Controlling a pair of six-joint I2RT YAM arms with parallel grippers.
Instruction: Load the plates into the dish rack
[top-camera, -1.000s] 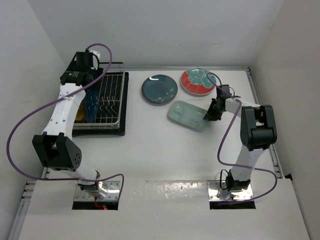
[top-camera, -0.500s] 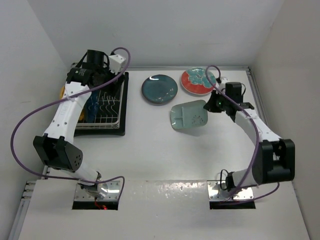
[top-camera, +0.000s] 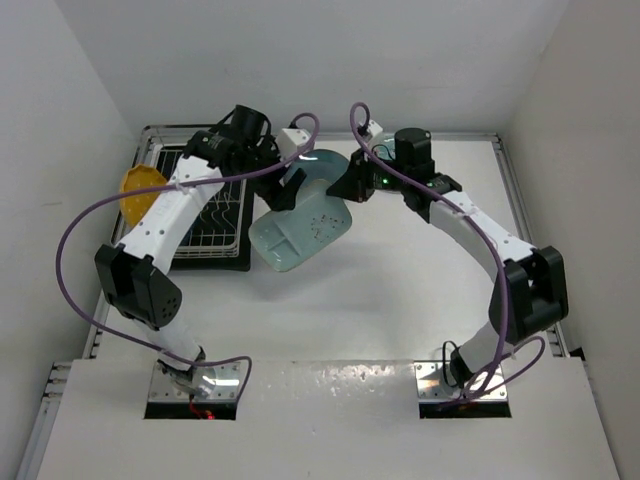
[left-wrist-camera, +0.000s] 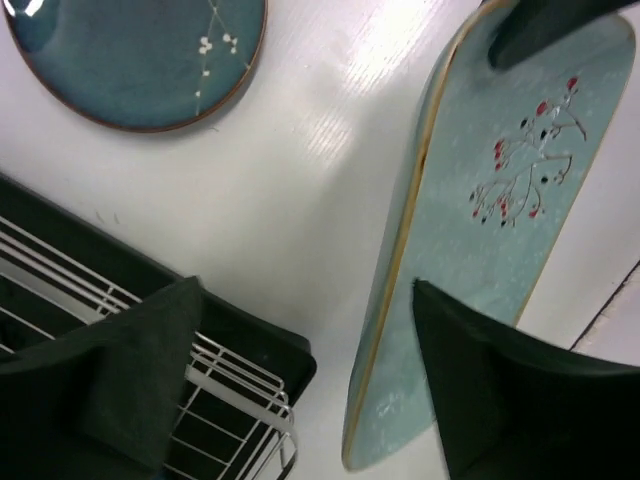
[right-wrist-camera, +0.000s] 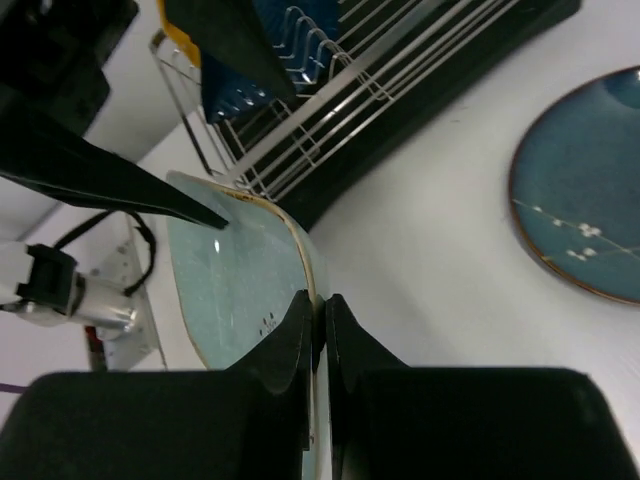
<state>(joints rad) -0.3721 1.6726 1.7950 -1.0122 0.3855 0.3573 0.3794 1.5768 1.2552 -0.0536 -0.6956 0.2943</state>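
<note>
Top external view: the right gripper (top-camera: 345, 190) is clamped on the rim of the pale green rounded-rectangular plate (top-camera: 300, 232), holding it tilted above the white desk (top-camera: 380, 300), just to the right of the silver wire dish rack on its black tray (top-camera: 205, 215). The right wrist view shows both fingers pinched together on the plate's gold-edged rim. The left gripper (left-wrist-camera: 305, 290) stands with its fingers wide apart. The plate's lower end lies between them (whether either finger touches it cannot be told). The dark teal round plate (top-camera: 325, 165) lies flat on the desk behind the two grippers, partly hidden by them. In the rack, a yellow-orange scalloped plate (top-camera: 140, 190) leans at the left side and a dark blue plate (right-wrist-camera: 305, 35) stands among the tines.
</note>
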